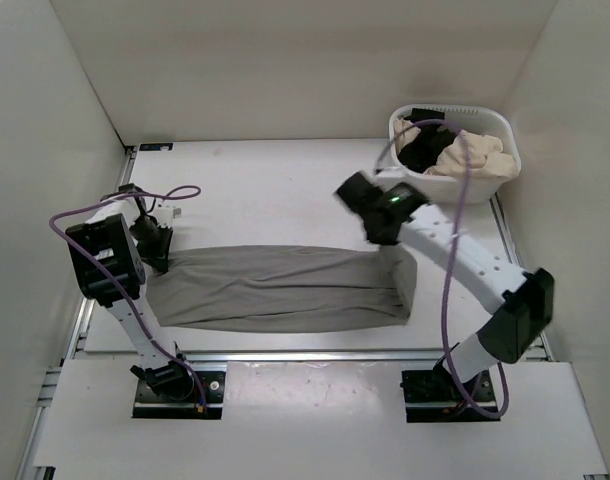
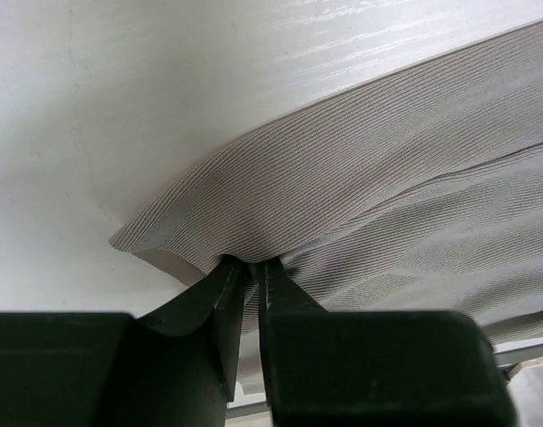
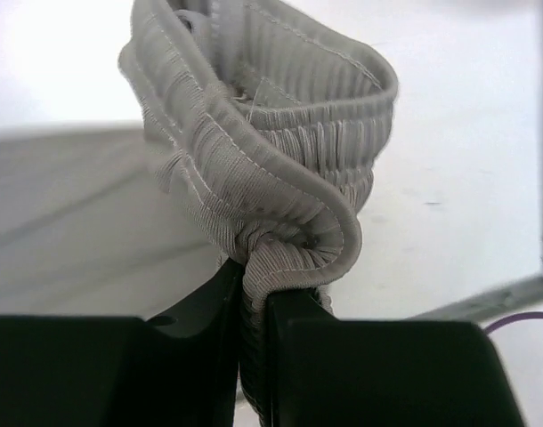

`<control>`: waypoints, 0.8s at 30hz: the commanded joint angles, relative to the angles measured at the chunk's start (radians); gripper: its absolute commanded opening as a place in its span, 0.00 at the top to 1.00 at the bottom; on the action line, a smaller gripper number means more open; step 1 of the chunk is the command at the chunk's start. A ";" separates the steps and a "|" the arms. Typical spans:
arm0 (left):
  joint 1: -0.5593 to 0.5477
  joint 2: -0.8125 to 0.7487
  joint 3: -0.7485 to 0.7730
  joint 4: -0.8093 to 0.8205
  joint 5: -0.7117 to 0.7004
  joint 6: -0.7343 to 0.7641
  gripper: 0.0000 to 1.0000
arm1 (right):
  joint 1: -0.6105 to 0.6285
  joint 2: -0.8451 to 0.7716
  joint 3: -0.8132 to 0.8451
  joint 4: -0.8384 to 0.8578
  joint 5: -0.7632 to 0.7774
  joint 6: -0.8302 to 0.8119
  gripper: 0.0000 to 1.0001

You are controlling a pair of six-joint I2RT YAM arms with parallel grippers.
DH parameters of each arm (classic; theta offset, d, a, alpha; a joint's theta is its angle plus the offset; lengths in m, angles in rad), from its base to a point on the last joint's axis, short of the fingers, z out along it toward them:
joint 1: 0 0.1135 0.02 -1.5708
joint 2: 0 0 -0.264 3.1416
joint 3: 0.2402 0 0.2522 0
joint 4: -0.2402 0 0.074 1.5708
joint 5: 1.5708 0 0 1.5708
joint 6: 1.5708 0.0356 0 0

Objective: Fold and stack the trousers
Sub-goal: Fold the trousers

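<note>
Top external view: the grey trousers [image 1: 285,288] lie stretched across the table [image 1: 265,190]. My left gripper [image 2: 252,271] is closed on the leg end, and my right gripper [image 3: 254,280] pinches the elastic waistband [image 3: 280,178], lifted, I think to fold it over.

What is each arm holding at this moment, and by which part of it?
Both hold the grey trousers: the left gripper pinches an edge near a corner at the leg end, the right gripper pinches the elastic waistband.
</note>
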 commanded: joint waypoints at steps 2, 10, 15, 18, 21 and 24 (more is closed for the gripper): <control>0.001 -0.026 -0.035 -0.001 -0.002 -0.027 0.74 | 0.305 0.102 0.079 -0.125 0.091 0.302 1.00; 0.001 -0.036 -0.035 -0.001 0.020 -0.027 0.73 | 0.568 0.432 0.272 0.033 0.058 0.311 1.00; 0.001 -0.036 -0.035 -0.001 -0.006 -0.027 0.72 | 0.580 0.541 0.412 0.044 0.136 0.327 1.00; 0.001 -0.045 -0.035 -0.001 -0.006 -0.017 0.72 | 0.580 0.541 0.393 0.119 0.146 0.304 1.00; 0.001 -0.045 -0.045 -0.001 -0.017 -0.017 0.68 | 0.603 0.575 0.337 0.238 0.037 0.235 0.86; 0.001 -0.070 -0.045 -0.001 -0.026 -0.027 0.63 | 0.655 0.653 0.392 0.312 -0.104 0.068 0.48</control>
